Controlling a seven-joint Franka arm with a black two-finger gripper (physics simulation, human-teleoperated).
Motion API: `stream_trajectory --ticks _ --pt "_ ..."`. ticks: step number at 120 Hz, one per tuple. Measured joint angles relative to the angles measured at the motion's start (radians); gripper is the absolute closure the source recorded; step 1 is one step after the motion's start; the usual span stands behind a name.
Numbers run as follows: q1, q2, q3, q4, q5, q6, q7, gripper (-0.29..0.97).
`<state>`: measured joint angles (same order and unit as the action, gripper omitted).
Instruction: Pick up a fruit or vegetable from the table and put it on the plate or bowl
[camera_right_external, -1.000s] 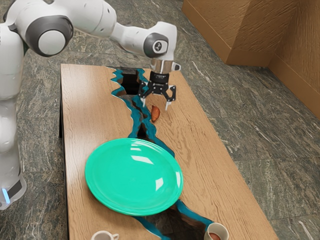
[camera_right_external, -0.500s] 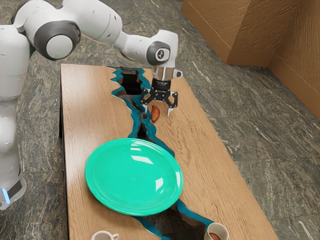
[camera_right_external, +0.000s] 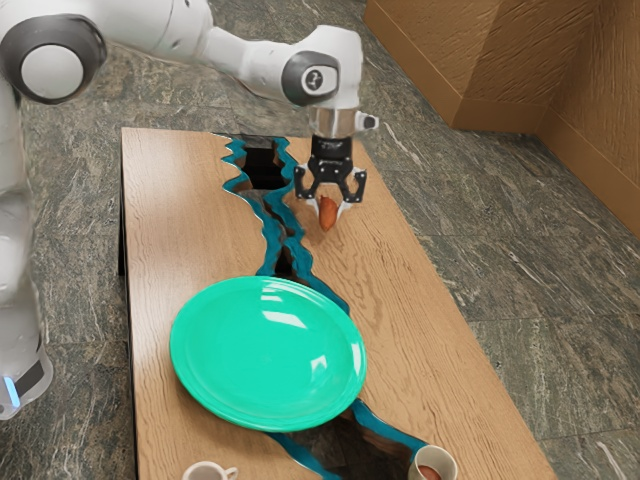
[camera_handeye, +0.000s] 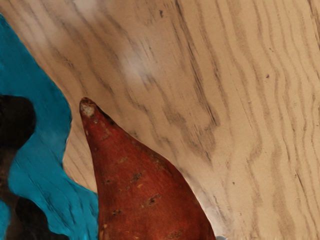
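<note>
A reddish-brown sweet potato (camera_right_external: 327, 214) hangs point-down just above the wooden table (camera_right_external: 420, 310), with my black gripper (camera_right_external: 328, 203) shut on its upper end. In the wrist view the sweet potato (camera_handeye: 140, 185) looms close under my hand, over wood grain and the blue resin strip (camera_handeye: 40, 165). A large teal plate (camera_right_external: 267, 352) lies on the table nearer the camera, a short way from the gripper toward the exterior view's lower left. Nothing rests on it.
A blue resin river with dark gaps (camera_right_external: 262, 165) runs the length of the table beside the gripper. Two cups stand at the near end, a white one (camera_right_external: 207, 471) and one with brown contents (camera_right_external: 434, 465). A wooden wall (camera_right_external: 520, 70) rises at the back right.
My gripper came down around the sweet potato lying by the resin strip, shut on it and lifted it off the table, shifting slightly toward the exterior view's right.
</note>
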<state>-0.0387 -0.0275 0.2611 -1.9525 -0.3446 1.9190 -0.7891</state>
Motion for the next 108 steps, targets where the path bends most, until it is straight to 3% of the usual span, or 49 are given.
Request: stream_trajectory --ticks 17,32,52,64,72,82,92,100,108 --pt "-0.268 -0.172 -0.003 -0.105 0.032 -0.01 -0.1 0.52" --pt "-0.321 -0.244 -0.07 -0.164 0.036 -0.015 -0.202 0.52" --pt "-0.322 -0.299 -0.211 -0.199 0.01 -0.019 -0.347 0.53" --pt "-0.244 -0.404 -0.345 -0.282 -0.015 -0.02 -0.43 0.52" --pt "-0.215 -0.432 -0.388 -0.305 -0.032 -0.02 -0.48 0.52" --pt "-0.191 -0.441 -0.403 -0.31 -0.049 -0.02 -0.531 0.3" --pt "-0.17 -0.443 -0.406 -0.304 -0.056 -0.019 -0.576 0.16" --pt "-0.123 -0.415 -0.406 -0.236 -0.043 -0.017 -0.606 0.1" --pt "-0.067 -0.232 -0.378 0.08 0.04 -0.026 -0.619 0.07"
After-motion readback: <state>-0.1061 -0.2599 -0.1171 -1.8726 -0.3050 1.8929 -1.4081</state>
